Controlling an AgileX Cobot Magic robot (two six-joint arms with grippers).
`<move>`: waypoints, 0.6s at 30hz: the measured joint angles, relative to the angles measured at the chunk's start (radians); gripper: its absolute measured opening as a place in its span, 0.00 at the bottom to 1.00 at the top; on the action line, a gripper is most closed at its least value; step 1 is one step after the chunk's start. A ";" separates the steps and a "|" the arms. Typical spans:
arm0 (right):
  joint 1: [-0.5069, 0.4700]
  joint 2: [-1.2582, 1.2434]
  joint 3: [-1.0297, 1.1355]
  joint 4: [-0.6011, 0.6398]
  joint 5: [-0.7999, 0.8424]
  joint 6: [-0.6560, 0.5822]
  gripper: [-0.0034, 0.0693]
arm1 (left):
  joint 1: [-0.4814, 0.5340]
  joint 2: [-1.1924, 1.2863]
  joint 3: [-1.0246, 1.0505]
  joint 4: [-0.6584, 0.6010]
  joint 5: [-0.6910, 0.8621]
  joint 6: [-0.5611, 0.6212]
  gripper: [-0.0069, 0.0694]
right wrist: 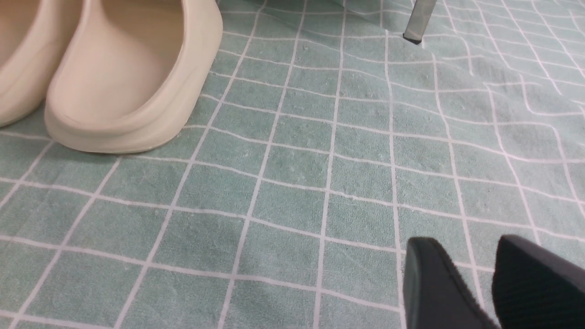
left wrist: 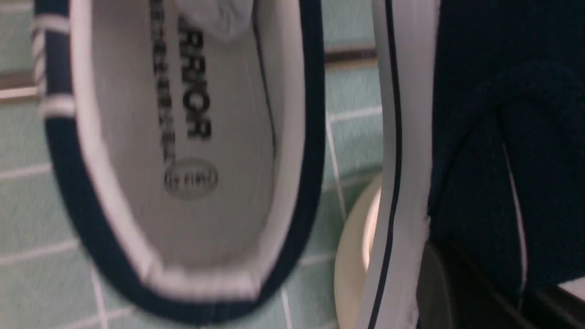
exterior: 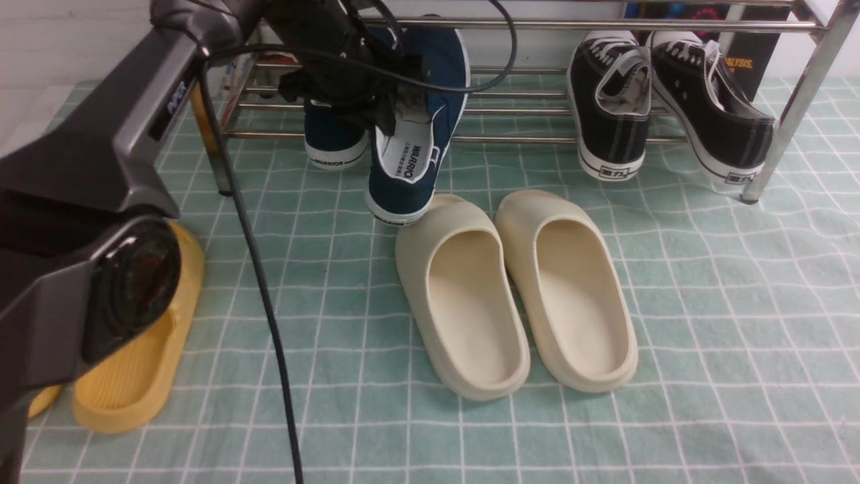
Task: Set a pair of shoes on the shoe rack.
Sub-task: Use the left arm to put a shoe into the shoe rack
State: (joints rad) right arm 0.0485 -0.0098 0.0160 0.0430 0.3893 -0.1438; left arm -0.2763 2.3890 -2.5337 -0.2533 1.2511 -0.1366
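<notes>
Up at the shoe rack (exterior: 537, 25), my left end effector (exterior: 393, 111) was pinched tight on the edge of one navy shoe (exterior: 410, 168). That shoe was tilted, with its toe up by the rack bars and its heel down in front of the rack. Under it was the desk (exterior: 705, 302) with its green checked cloth. The heel was just beside the toe of a cream slide (exterior: 460, 296). I could not tell if they touched. I could read "WARRIOR" in black on the grey insole and again on the white heel. The smaller writing beside it was too tiny to read.

The other navy shoe (exterior: 334, 141) sat on the low bars of the rack, close beside the first. Its heel poked out over the front bar and said "WARRIOR" too. From my left wrist, an insole showed the letters "RRIOR" and a round stamp too blurry to read.

Two black sneakers (exterior: 611, 101) sat further right on the rack. The marks on their white heel tags were too small to read. Behind the rack stood a dark box (exterior: 749, 54) with orange letters, "ALYSIS,".

My right end effector (right wrist: 468, 244) hung low over the cloth. Its two dark fingers were apart with nothing between them. The second cream slide (right wrist: 123, 77) lay on the cloth off to one side of it. A yellow slide (exterior: 134, 376) lay on the left by my arm.
</notes>
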 joint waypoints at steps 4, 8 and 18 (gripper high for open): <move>0.000 0.000 0.000 0.000 0.000 0.000 0.38 | 0.000 0.058 -0.061 -0.010 0.000 -0.017 0.09; 0.000 0.000 0.000 0.000 0.000 0.000 0.38 | 0.000 0.074 -0.066 -0.013 -0.029 -0.018 0.09; 0.000 0.000 0.000 0.000 0.000 0.000 0.38 | 0.000 0.114 -0.068 -0.016 -0.276 -0.024 0.09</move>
State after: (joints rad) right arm 0.0485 -0.0098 0.0160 0.0426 0.3893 -0.1438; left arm -0.2763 2.5028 -2.6018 -0.2691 0.9754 -0.1601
